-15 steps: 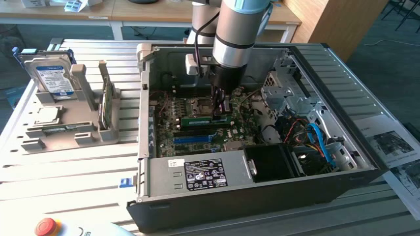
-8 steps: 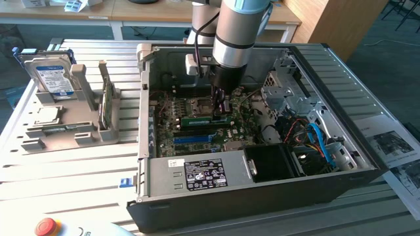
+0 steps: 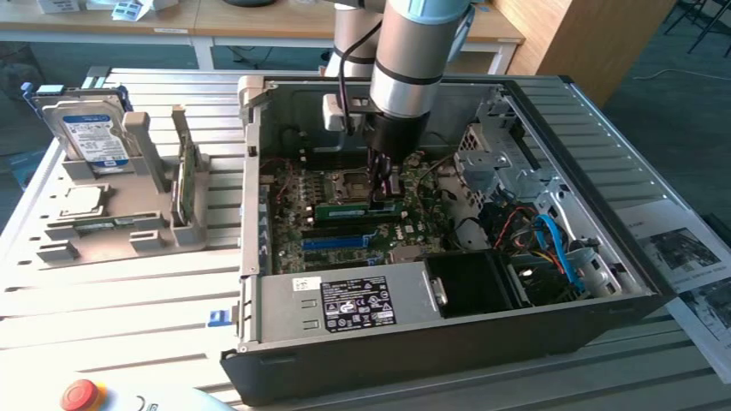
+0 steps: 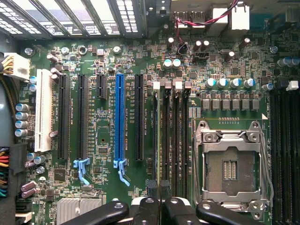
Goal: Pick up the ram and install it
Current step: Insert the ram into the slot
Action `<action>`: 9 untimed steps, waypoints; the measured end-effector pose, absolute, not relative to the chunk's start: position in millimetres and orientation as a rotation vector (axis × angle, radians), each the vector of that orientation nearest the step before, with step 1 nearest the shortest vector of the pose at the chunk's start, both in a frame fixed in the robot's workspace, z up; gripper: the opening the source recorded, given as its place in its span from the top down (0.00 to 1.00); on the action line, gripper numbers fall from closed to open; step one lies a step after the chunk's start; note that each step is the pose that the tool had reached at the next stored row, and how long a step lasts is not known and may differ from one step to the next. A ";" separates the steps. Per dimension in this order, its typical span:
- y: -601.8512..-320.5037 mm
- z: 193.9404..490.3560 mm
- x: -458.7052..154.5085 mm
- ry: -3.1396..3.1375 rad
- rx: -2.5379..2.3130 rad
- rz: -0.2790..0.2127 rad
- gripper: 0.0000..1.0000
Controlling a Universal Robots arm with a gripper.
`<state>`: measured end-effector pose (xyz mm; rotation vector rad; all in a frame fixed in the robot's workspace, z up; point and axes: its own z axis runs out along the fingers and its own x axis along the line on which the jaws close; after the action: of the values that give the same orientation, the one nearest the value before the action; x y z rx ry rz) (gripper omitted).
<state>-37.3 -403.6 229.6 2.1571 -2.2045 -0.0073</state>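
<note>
So the arm is reaching down into the open PC case (image 3: 249,171), and the gripper (image 3: 386,195) is down at the motherboard. Its fingers (image 4: 146,206) are pressed nearly together. From the exterior view it looks like they're pinching the ram (image 3: 342,208), the green stick lined up along the memory slots (image 4: 176,136). I can't tell if it's seated in a slot or just sitting on top.

It's pretty cramped in there. The bare CPU socket (image 4: 229,164) is just beside the slots, and the blue slot strip (image 3: 341,242) is on the other side, nearer the power supply (image 3: 342,304). On the exterior view's right there's a metal drive cage (image 3: 502,163) and a tangle of cables, including a blue cable (image 3: 560,248). Nothing is touching the arm, but it's close.

Outside the case, on the exterior view's left, a grey fixture (image 3: 115,231) holds the blue-labelled hard drive (image 3: 86,128) upright, plus a thin board (image 3: 183,184) standing on edge. There's a red button (image 3: 82,394) at the near corner.
</note>
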 end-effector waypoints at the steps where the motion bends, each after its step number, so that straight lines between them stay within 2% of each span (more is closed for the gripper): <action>1: -403.4 229.6 -37.3 -2.204 2.157 -0.007 0.88; 9: -403.3 229.3 -37.3 -2.204 2.157 -0.007 0.88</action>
<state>-37.3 -403.3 229.3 2.1570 -2.2044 -0.0072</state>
